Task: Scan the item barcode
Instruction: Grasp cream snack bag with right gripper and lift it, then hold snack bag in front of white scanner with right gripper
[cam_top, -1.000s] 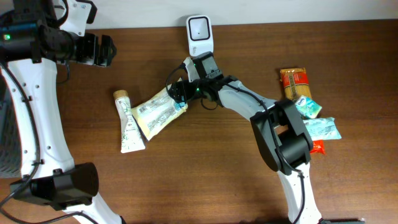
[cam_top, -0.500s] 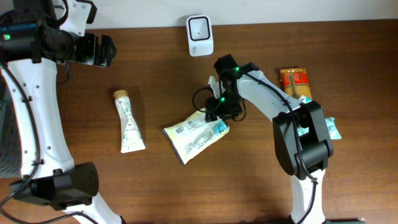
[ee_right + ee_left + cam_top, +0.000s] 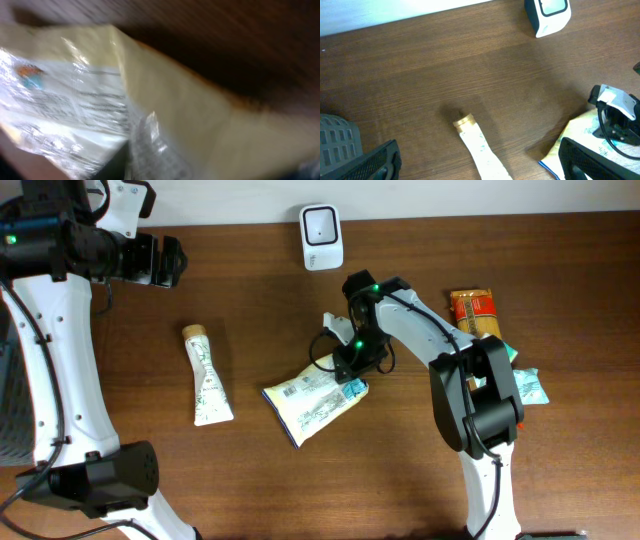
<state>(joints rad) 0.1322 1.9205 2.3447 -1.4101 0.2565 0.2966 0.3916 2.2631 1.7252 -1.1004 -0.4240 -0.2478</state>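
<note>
Our right jaws sit on one corner of the pouch [image 3: 310, 402] lying on the worktop [image 3: 420, 480]; whether they grip it, we cannot tell. Our left jaws gape, well apart.

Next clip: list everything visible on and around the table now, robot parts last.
scanner: one, white, back edge centre
pouch: one, pale yellow, table centre, lying flat
tube: one, white with tan cap, left of pouch
snack packets: several, orange and teal, right side
mesh bin: one, grey, far left
table: one, brown wood
left arm: one, white and black, left side, jaws wide open
right arm: one, white and black, jaws at pouch's edge, grip unclear
</note>
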